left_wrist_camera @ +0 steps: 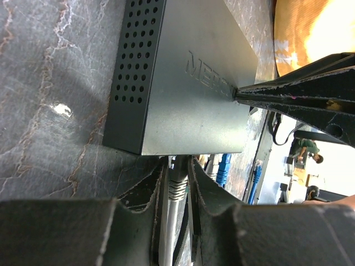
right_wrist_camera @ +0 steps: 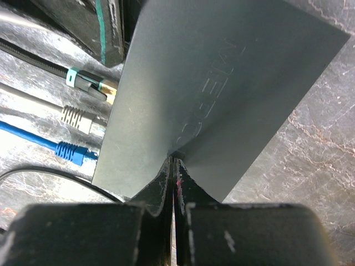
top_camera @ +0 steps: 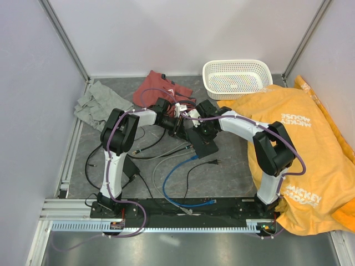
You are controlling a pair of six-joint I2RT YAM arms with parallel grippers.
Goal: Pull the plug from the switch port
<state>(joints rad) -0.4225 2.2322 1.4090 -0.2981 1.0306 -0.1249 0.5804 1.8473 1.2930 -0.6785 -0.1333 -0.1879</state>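
Grey plug (left_wrist_camera: pixel 177 188) sits between the fingers of the left gripper (left_wrist_camera: pixel 176 166), seemingly pinched for pulling; right gripper (right_wrist_camera: pixel 173 159), fingers pressed together, pins the switch (right_wrist_camera: pixel 222 83) beneath its tips.

**Counts.** One switch (top_camera: pixel 201 141). Four plugs at its port side: one black-cabled plug (right_wrist_camera: pixel 91 86), two grey plugs (right_wrist_camera: pixel 77 118), one blue plug (right_wrist_camera: pixel 71 151). Two arms, left arm (top_camera: pixel 113 149) and right arm (top_camera: pixel 266 147), with one end effector each: left end effector (left_wrist_camera: pixel 177 185), right end effector (right_wrist_camera: pixel 173 166). Three cloths on the tabletop (top_camera: pixel 233 172): grey cloth (top_camera: pixel 100 104), red cloth (top_camera: pixel 161 86), orange cloth (top_camera: pixel 310 144). One white basket (top_camera: pixel 236 94) at the far edge.
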